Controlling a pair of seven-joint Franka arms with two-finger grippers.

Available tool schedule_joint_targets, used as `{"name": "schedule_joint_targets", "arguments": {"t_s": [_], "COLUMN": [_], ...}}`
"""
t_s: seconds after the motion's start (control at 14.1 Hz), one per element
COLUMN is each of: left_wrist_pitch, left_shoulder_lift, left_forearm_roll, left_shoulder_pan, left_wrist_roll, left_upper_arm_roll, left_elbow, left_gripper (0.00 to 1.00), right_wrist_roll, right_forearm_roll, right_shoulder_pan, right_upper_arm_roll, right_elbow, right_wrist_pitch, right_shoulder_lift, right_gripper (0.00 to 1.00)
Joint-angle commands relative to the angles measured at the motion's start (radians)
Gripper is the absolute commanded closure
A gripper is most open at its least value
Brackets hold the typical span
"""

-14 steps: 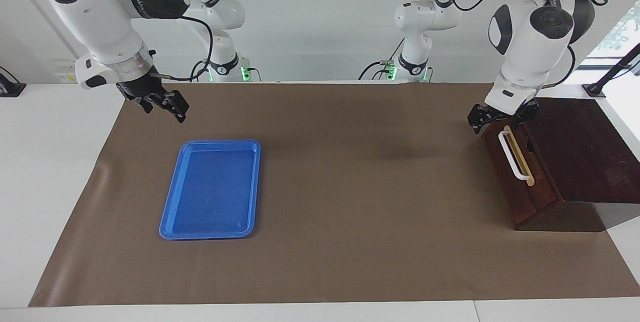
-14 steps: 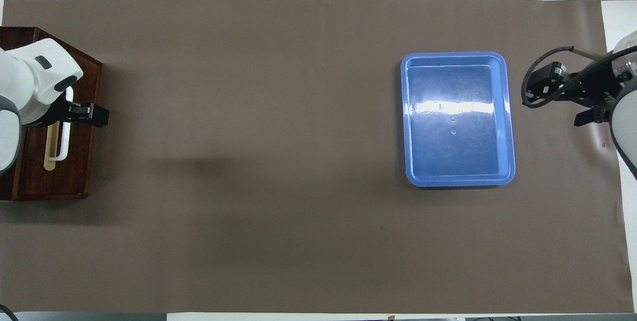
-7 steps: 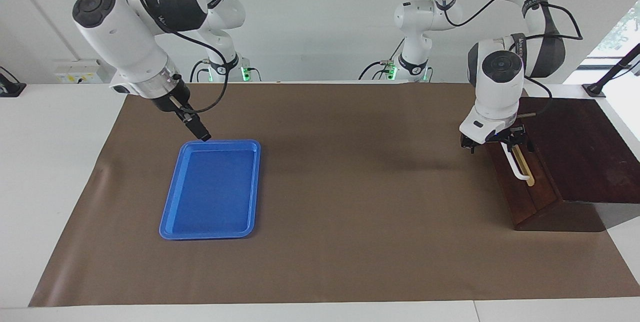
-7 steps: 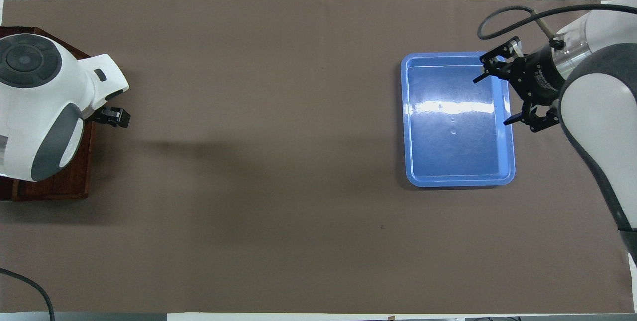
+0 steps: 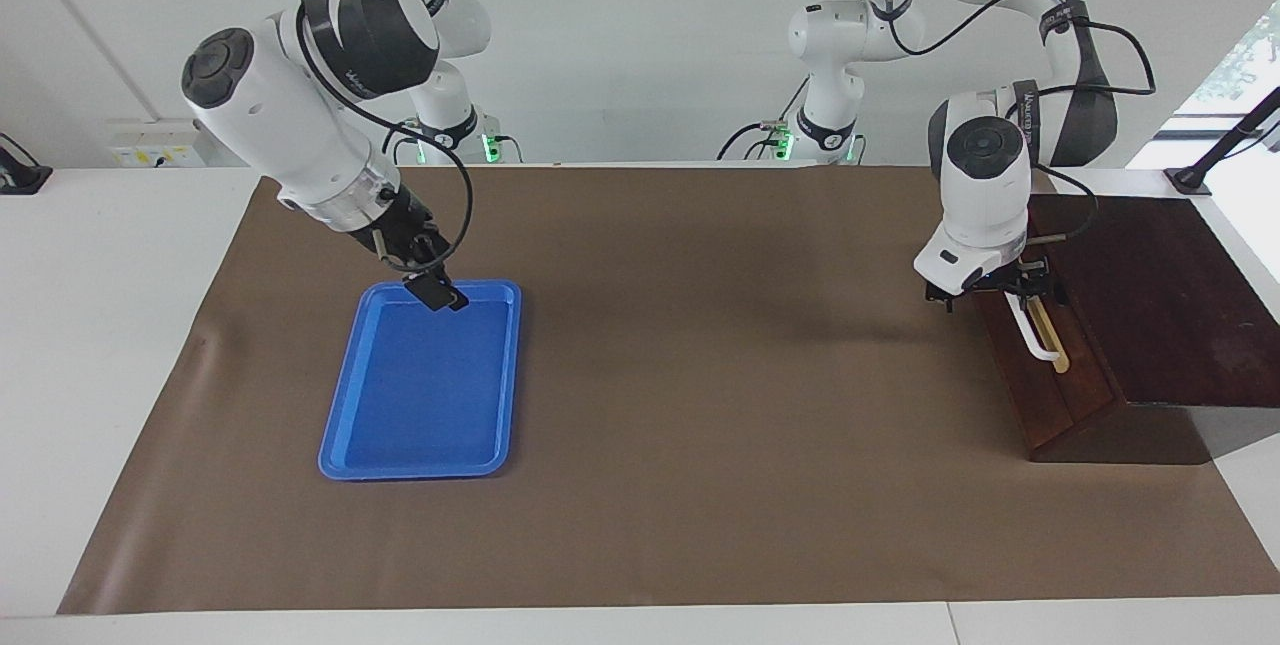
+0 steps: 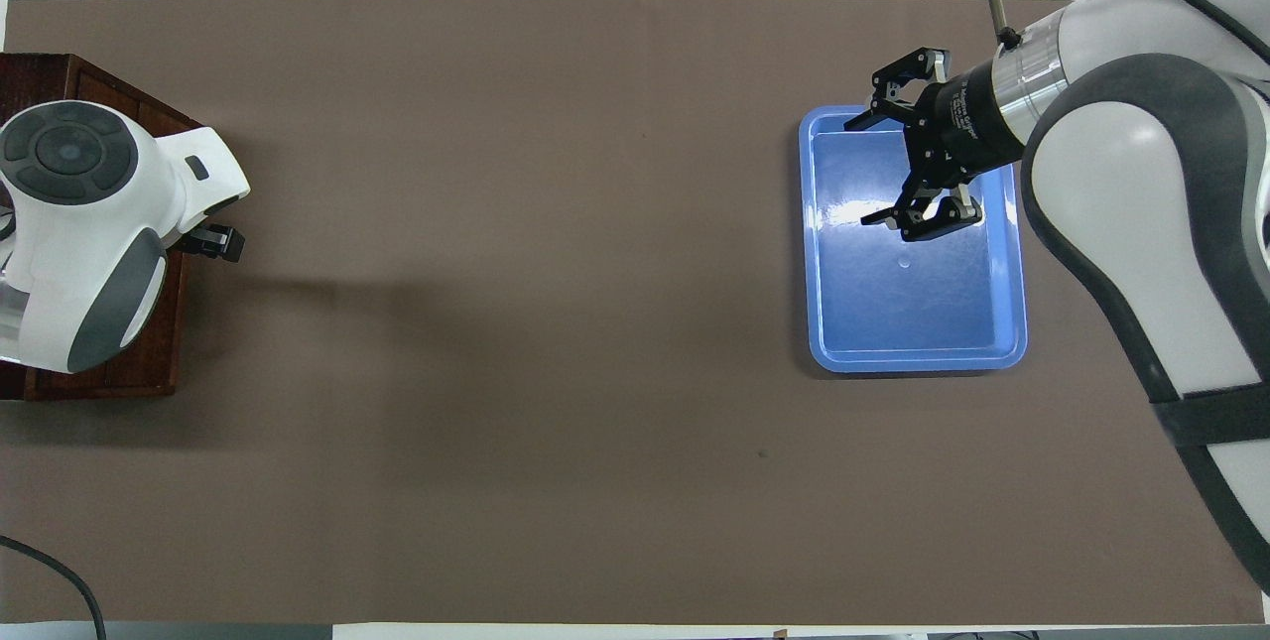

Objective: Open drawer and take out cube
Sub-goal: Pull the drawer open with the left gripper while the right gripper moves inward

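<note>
The drawer (image 5: 1040, 380) is the dark wooden front of a dark box (image 6: 149, 347) at the left arm's end of the table, and it looks closed. Its white bar handle (image 5: 1035, 337) runs along a tan strip. My left gripper (image 5: 985, 293) (image 6: 213, 243) sits low at the drawer front, by the end of the handle nearer to the robots, and it holds nothing I can see. My right gripper (image 5: 437, 291) (image 6: 867, 169) hangs open and empty over the blue tray. The cube is hidden from view.
The blue tray (image 5: 345, 405) (image 6: 1017, 322) lies on the brown mat toward the right arm's end and has nothing in it. The left arm's wrist (image 6: 79, 223) covers most of the drawer front in the overhead view.
My right arm has swung in from the table's end until its gripper is over the tray. My left gripper has dropped lower against the drawer front by the handle's end.
</note>
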Motion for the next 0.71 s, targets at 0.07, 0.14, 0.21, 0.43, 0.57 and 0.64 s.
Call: {"name": "schedule_joint_targets", "arguments": {"t_s": [0.07, 0.14, 0.21, 0.43, 0.57, 0.64], "left_wrist_pitch": [0.089, 0.099, 0.111, 0.129, 0.125, 0.114], "left_shoulder_lift": [-0.009, -0.006, 0.0, 0.035, 0.049, 0.052], "left_forearm_roll": [0.024, 0.024, 0.024, 0.024, 0.015, 0.007], "left_shoulder_pan": [0.004, 0.002, -0.002, -0.048, -0.081, -0.09], "left_wrist_roll": [-0.064, -0.084, -0.113, -0.295, -0.357, -0.377], "left_upper_arm_roll": [0.026, 0.026, 0.024, 0.02, 0.014, 0.004], "left_elbow": [-0.07, -0.078, -0.082, -0.076, -0.058, -0.049], "left_gripper": [0.0, 0.0, 0.0, 0.0, 0.0, 0.0], "right_wrist_roll": [0.113, 0.159, 0.166, 0.119, 0.063, 0.015], "right_forearm_roll": [0.08, 0.106, 0.111, 0.111, 0.116, 0.129], "right_shoulder_pan": [-0.002, -0.001, 0.001, 0.022, 0.036, 0.038], "right_upper_arm_roll": [0.004, 0.004, 0.004, 0.004, 0.004, 0.006], "right_elbow": [-0.014, -0.036, -0.052, -0.066, -0.059, -0.054], "right_wrist_pitch": [0.043, 0.071, 0.088, 0.104, 0.099, 0.093], "right_shoulder_lift": [0.018, 0.016, 0.016, 0.018, 0.042, 0.047], "right_gripper": [0.07, 0.07, 0.07, 0.06, 0.06, 0.06]}}
